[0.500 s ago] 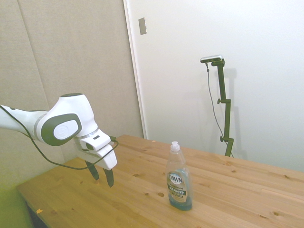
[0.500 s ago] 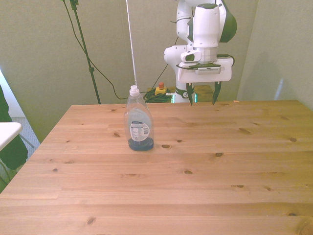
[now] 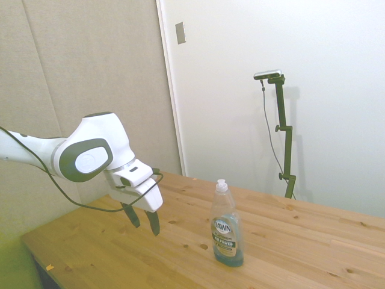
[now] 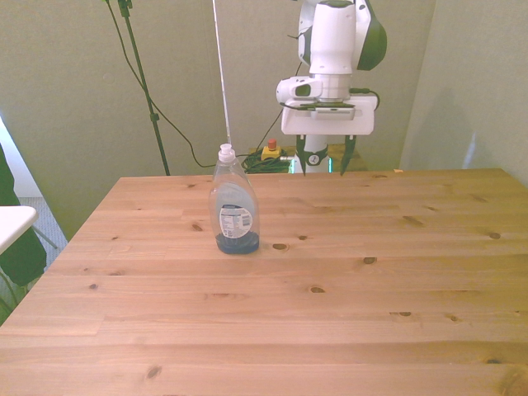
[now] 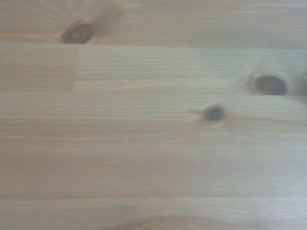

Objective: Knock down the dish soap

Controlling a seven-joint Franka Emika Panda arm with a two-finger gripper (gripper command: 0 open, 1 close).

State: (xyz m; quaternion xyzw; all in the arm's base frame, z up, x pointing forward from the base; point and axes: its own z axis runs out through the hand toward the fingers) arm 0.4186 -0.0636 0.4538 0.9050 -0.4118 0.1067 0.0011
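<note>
Gripper (image 4: 327, 162), fingers apart and empty, above bare table (image 4: 346, 289); dish soap (image 4: 233, 200) upright, well apart toward front view's left.

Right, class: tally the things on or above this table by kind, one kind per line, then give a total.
Dish soap bottles: 1
Robot tools: 1
Total: 2
</note>
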